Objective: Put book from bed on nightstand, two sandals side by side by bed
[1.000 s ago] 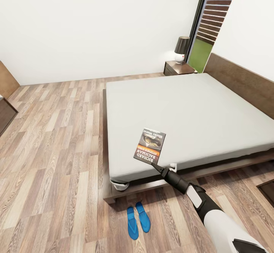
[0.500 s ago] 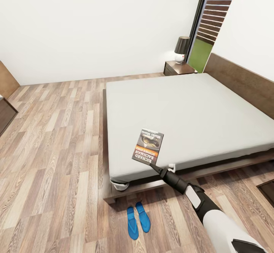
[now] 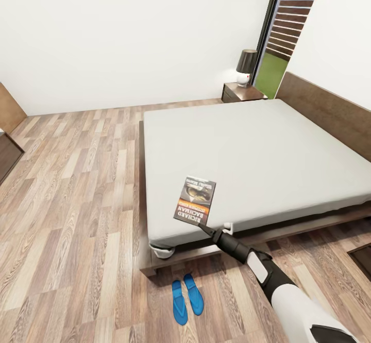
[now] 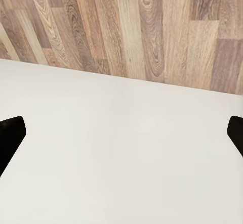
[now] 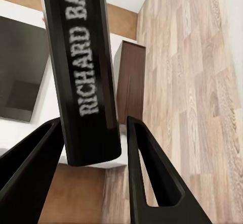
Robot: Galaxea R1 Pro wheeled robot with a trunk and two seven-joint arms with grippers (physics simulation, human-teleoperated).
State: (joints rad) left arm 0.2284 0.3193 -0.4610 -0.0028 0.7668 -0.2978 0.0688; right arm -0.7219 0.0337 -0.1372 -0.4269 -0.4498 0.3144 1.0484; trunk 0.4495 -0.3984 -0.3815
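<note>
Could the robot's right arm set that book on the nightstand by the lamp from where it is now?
Probably not. The right gripper holds the book at the bed's near edge, while the nightstand stands at the far corner, across the whole mattress. The robot would likely have to drive closer.

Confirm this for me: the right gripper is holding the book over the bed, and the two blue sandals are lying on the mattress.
Not quite. The right gripper does hold the book over the bed, but the two blue sandals lie on the wood floor near the bed's corner, not on the mattress. The head view shows it.
</note>
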